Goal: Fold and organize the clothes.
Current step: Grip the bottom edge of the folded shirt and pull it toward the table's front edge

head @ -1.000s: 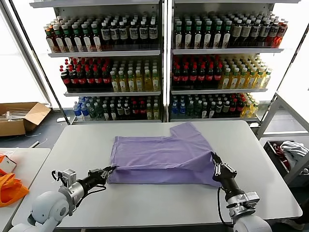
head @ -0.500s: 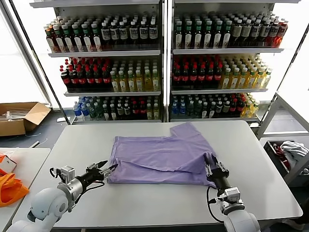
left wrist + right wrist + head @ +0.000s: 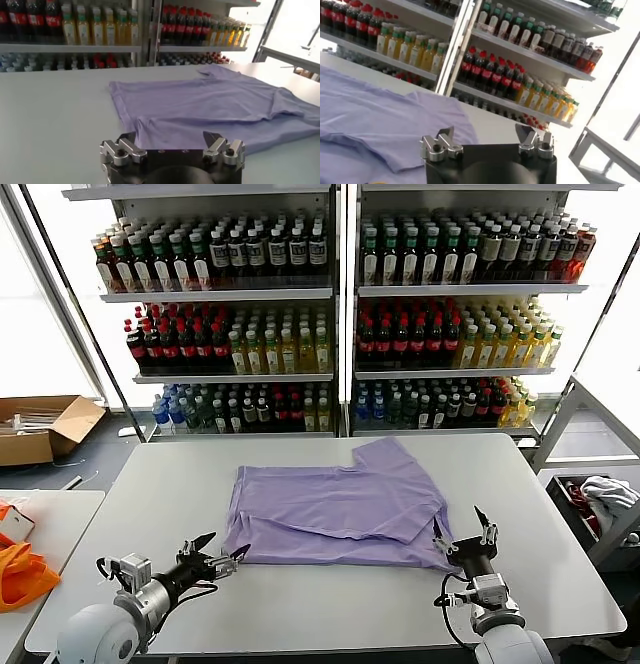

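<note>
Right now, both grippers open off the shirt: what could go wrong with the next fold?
1. The T-shirt lies unevenly: one sleeve sticks out toward the shelves and a folded flap crosses its right half. Another fold may lock in that skew.
2. The left gripper and right gripper are open just off the near corners. The fabric is layered there, so a regrasp might catch only the top layer.
3. The near edge is rumpled, so dragging could bunch it on the table.

Bottle shelves (image 3: 340,314), a cardboard box (image 3: 40,427), orange fabric (image 3: 20,574).
</note>
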Motion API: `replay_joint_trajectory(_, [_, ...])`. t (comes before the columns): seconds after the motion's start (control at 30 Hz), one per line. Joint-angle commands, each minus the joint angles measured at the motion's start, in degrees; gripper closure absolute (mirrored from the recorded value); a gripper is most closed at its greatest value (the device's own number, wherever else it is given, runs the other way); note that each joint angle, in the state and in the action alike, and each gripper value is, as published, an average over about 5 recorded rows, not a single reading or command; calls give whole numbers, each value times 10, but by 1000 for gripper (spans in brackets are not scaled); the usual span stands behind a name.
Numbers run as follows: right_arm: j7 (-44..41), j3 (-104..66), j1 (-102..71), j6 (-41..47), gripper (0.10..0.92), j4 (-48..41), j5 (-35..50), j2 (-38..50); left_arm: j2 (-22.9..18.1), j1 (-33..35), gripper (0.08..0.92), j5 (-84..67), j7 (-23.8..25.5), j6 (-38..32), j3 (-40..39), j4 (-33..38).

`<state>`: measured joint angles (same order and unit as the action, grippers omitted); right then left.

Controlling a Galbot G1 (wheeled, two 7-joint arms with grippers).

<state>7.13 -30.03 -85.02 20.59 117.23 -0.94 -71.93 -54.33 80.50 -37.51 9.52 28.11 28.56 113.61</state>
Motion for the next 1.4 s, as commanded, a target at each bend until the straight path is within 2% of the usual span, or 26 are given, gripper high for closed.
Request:
replay_joint_trajectory(0.03, [29, -10, -64, 55, 203, 36, 70, -6, -28, 29, 177, 15, 5, 1, 5, 7])
replay_joint_trajectory(0.27, [39, 15, -31, 68, 202, 12, 112, -18, -25, -8, 177, 43, 12, -5, -5, -22])
replay_joint_trajectory(0.6, [62, 26, 19, 91, 203, -20, 178, -29, -16, -54, 177, -13, -3, 4, -13, -58])
replay_joint_trajectory(0.7, [64, 27, 22, 92, 227, -25, 182, -31, -17, -61, 177, 10, -2, -2, -17, -74])
replay_joint_trajectory(0.9, [62, 27, 15, 94, 375, -25, 188, -32, -20, -59, 203, 52, 3, -14, -23, -93])
replay_joint_trajectory(1.4, [47, 28, 10, 86, 825, -16, 186, -27, -35, -22, 619, 52, 0, -16, -17, -85])
